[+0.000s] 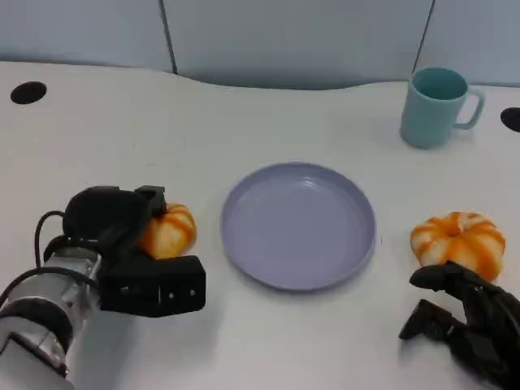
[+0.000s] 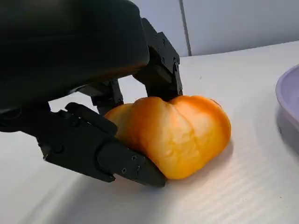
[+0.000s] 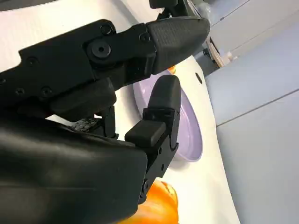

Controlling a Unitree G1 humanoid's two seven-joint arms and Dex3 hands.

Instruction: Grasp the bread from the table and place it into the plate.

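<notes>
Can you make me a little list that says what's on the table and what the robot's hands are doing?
left bread: orange bun, left of the plate, on the table
left hand: fingers around the left bread
right bread: orange bun, right of the plate, on the table
right hand: just in front of the right bread, holding nothing
plate: purple, in the middle, nothing in it
cup: teal, far right, upright

We are seeing a silver ribbed forearm at the lower left of the head view, with a black cable looping beside it. Both the left hand and right hand are showing blocky matte black fingers studded with small round screws.
</notes>
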